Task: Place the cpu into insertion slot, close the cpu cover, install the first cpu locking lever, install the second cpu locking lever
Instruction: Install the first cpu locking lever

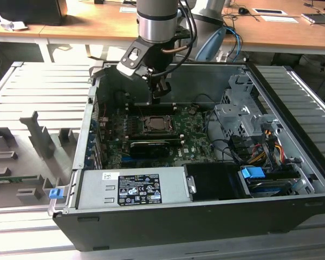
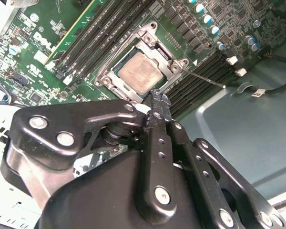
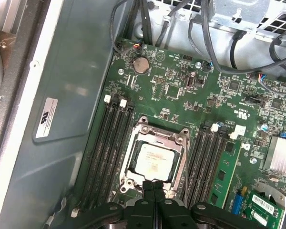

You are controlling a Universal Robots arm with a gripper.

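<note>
- The gripper (image 3: 152,185) has its claw pressed together and holds nothing. In both wrist views its tips (image 2: 157,98) sit at the edge of the insertion slot (image 3: 131,164).
- The cpu (image 3: 152,160) lies flat in that slot, its silver top printed with faint text.
- The cpu cover (image 3: 157,135) lies down around the chip.
- White lettering marks the green motherboard (image 3: 181,90).
- A white sticker (image 3: 52,117) sits on the case wall.
- In the exterior view, a printed label (image 1: 138,189) covers the power supply.

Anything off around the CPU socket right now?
One thing: in the second wrist view a thin metal rod juts from a corner of the cover over the memory slots instead of lying along it; likely an unlatched lever. Chip sits flat; nothing looks damaged.
</note>
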